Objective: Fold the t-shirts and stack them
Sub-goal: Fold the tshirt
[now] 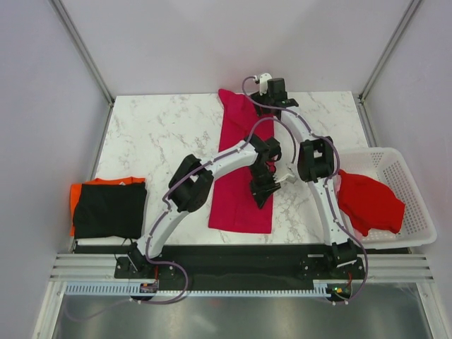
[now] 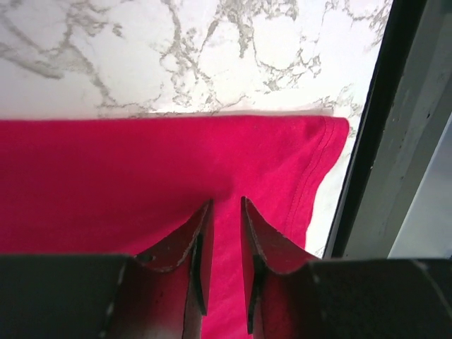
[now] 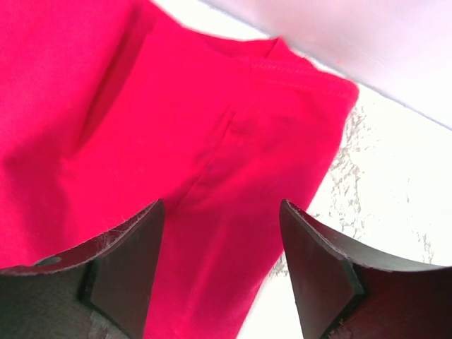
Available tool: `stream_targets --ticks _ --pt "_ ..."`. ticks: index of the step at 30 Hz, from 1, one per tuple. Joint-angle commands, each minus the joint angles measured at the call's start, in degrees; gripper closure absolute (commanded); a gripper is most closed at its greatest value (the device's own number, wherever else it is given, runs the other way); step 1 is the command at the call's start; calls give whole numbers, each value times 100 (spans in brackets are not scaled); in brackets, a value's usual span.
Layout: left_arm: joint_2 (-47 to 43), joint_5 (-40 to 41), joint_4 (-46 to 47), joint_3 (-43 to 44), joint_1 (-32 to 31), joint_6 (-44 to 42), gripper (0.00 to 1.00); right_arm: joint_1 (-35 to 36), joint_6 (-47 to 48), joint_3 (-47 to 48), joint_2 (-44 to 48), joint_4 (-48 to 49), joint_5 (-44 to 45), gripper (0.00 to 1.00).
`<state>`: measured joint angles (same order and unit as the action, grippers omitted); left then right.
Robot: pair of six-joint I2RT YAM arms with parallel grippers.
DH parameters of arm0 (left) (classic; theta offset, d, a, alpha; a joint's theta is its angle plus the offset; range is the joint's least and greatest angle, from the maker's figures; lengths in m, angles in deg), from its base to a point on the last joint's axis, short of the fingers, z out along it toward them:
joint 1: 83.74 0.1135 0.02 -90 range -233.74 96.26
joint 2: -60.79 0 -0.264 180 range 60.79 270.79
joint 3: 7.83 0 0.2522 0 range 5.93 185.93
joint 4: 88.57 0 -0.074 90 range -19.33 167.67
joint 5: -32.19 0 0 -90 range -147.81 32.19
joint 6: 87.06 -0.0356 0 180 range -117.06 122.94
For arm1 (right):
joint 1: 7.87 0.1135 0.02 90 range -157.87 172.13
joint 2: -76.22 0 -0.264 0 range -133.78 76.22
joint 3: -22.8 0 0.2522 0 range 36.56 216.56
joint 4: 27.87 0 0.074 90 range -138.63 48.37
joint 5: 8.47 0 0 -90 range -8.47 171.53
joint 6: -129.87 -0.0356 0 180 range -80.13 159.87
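On the marble desk (image 1: pixel 155 134), found crimson-pink t-shirt (image 1: pixel 236 205) folded into a strip, far edge to near edge. Hovered left gripper (image 2: pixel 226 201), narrowly parted, by its near hem; right gripper (image 3: pixel 220 208), spread wide, over far end.

I've got a white marble-patterned table (image 1: pixel 155 134) with a pink shirt (image 1: pixel 240 205) folded into a long narrow strip down its middle, running from the far edge almost to the near one. At the near left corner an orange shirt (image 1: pixel 75 201) lies flat, mostly covered by a black shirt (image 1: pixel 109 208). A white lattice basket (image 1: pixel 393 164) sits at the right edge, reaching past it.
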<state>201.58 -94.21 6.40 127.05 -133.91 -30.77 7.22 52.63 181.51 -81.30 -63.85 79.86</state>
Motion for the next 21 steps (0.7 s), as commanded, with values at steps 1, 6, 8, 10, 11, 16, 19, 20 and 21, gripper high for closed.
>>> stream_targets --ticks 1,6,8,10,11,16,19,20,21 --pt "-1592 96 551 62 129 653 70 -6 -457 245 727 464 96 25" --pt "-3170 1370 1615 -116 1260 1577 56 -287 -1029 -2334 3359 2066 264 23" --pt "-3504 1759 1817 -1 1824 2305 45 -340 -1117 -3356 3980 2178 177 22" --pt "-3628 1576 1984 43 2685 3167 40 -358 -1362 -3909 4622 1872 176 22" --pt "-3742 1557 2011 -26 2906 3317 41 -393 -1537 -4078 4790 1696 -7 22" --pt "-4217 829 2011 -1676 3961 4556 32 -691 -2801 -5551 5678 299 -1016 22" --pt "-4639 389 2090 -3325 4226 5014 35 -797 -3303 -6815 6178 -238 -1588 23" --pt "-4735 275 2160 -3636 4270 5102 36 -806 -3384 -7178 6328 -291 -1747 23" --pt "-4936 109 2230 -3918 4322 5233 37 -823 -3463 -7852 6660 -292 -1888 23"
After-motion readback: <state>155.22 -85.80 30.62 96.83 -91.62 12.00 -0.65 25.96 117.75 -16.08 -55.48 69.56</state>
